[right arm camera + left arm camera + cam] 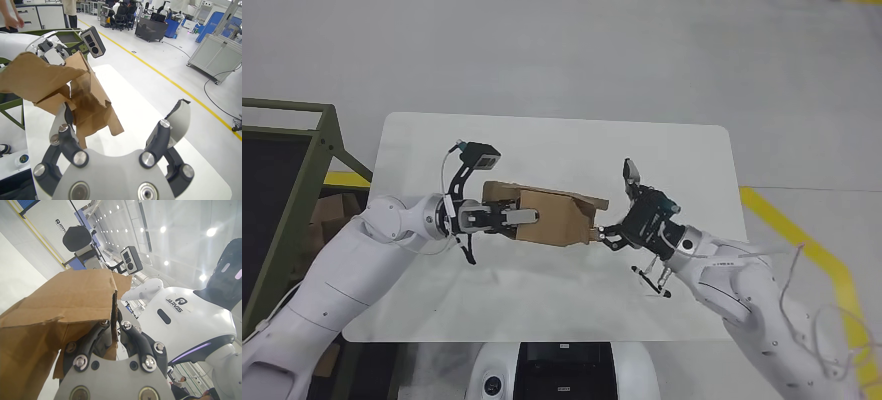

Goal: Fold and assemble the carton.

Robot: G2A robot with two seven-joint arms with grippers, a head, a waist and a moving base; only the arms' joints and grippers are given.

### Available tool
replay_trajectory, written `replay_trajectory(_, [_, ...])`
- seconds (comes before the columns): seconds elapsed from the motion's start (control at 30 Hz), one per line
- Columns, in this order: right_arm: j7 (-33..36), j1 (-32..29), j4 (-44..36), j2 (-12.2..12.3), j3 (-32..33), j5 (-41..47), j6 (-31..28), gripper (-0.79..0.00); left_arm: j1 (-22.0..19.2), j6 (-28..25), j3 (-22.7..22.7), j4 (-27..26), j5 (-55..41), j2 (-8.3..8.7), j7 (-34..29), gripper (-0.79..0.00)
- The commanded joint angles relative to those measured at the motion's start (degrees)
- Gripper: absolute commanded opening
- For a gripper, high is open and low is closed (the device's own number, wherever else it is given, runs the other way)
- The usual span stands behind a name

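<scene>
A brown, partly folded carton [547,214] is held above the middle of the white table [662,150], its flaps loose. My left gripper [510,216] is shut on the carton's left end; the left wrist view shows its fingers [105,330] pinching a corrugated wall edge of the carton [62,302]. My right gripper [615,204] stands open at the carton's right end. In the right wrist view one finger [61,117] lies against a lower flap of the carton [90,102], and the other finger [179,115] stands well apart in free air.
A green metal rack [302,150] with cardboard pieces [327,215] stands off the table's left edge. A yellow floor line [787,228] runs past the right side. Bare tabletop lies in front of and behind the carton.
</scene>
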Motion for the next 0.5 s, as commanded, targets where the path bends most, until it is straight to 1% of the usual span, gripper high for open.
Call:
replay_trajectory(0.0, [0.5,0.9,0.2,-0.2,-0.9,-0.5,-0.6,0.0,0.1,0.2,-0.2,0.0,0.1,-0.21,-0.2,-0.785])
replay_trajectory(0.2, [1.9,2.4,0.3,-0.9,-3.0,-1.8,-1.0,0.0,0.4,0.5,-0.9,0.3,0.3,-0.79,-0.5,-0.785])
replay_trajectory(0.47, [1.6,2.6,0.0,-1.4,-3.9,-3.0,-1.5,0.0,0.8,1.1,-1.8,0.4,0.6,-1.48,-1.1,-0.785])
